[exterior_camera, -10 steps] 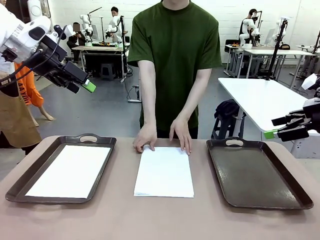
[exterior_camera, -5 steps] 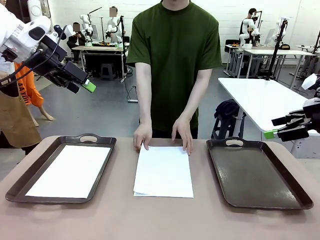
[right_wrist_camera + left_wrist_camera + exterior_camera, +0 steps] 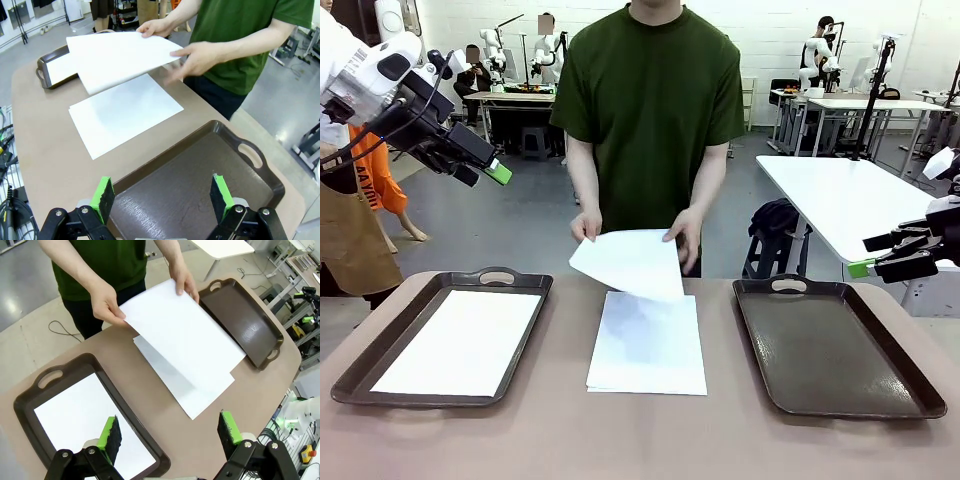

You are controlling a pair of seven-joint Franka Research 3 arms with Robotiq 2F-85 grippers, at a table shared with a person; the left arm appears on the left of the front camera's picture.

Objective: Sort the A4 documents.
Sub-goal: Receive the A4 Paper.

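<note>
Sheet (image 3: 630, 262), plain white, in person's hands (image 3: 586, 226)

There's one plain white sheet (image 3: 628, 262) held up above the table (image 3: 560, 430), tilted, with its far edge in the person's hands (image 3: 586, 226). Beneath it, a second sheet (image 3: 648, 350) lies flat mid-table. A third sheet (image 3: 460, 340) lies flat inside the left tray (image 3: 392, 340).

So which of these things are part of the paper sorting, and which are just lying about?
Part of the job: left tray; empty right tray; sheet inside the left tray; lifted sheet; flat sheet beneath it.
Just lying about: white side table; dark bundle beside it.
</note>
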